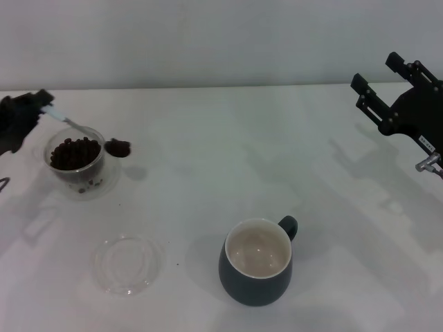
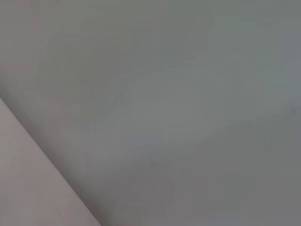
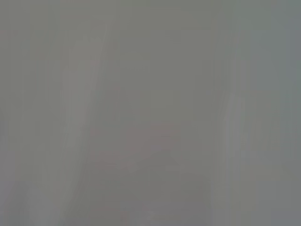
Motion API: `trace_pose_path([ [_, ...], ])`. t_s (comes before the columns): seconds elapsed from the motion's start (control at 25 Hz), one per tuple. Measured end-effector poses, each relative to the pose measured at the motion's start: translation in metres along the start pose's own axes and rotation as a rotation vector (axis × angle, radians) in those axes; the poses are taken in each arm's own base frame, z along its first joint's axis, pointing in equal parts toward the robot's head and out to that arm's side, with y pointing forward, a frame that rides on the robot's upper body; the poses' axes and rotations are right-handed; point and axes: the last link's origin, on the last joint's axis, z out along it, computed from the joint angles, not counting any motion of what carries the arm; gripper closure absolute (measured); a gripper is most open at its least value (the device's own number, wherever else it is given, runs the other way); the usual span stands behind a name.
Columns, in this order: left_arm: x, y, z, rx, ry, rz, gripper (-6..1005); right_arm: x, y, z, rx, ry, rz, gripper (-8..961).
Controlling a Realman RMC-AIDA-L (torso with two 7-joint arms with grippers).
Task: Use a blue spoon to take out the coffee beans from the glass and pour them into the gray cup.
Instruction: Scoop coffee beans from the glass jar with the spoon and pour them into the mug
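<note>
In the head view my left gripper (image 1: 36, 109) at the far left is shut on the pale handle end of the blue spoon (image 1: 76, 126). The spoon's stem slants across the top of the glass (image 1: 77, 164), which holds a heap of coffee beans (image 1: 72, 152). The spoon's bowl (image 1: 118, 146) carries a small load of beans just past the glass rim, on the side toward the gray cup, above the table. The gray cup (image 1: 257, 263) stands at the front centre with a bare cream inside and its handle at the back right. My right gripper (image 1: 379, 75) is raised at the far right, open and empty.
A shallow clear glass dish (image 1: 129, 263) lies on the white table (image 1: 228, 159) in front of the glass and left of the gray cup. The right wrist view shows only a plain grey surface; the left also shows a paler one beyond a slanting edge.
</note>
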Motion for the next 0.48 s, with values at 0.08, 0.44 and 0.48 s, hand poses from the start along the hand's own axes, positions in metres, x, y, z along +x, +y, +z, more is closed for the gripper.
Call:
trace_pose_path([
  [0.08,-0.006,0.005,0.008,-0.012,-0.028,-0.003,872,0.0,-0.001,0.0,0.002,-0.001,0.0,248],
  [0.44,-0.03,0.03,0.038,-0.08,-0.135,-0.007,872,-0.003,-0.006,0.001,0.018,-0.009,-0.004,249],
  [0.48,-0.033,0.032,0.04,-0.087,-0.143,-0.008,872,-0.003,-0.007,0.001,0.018,-0.009,-0.005,249],
])
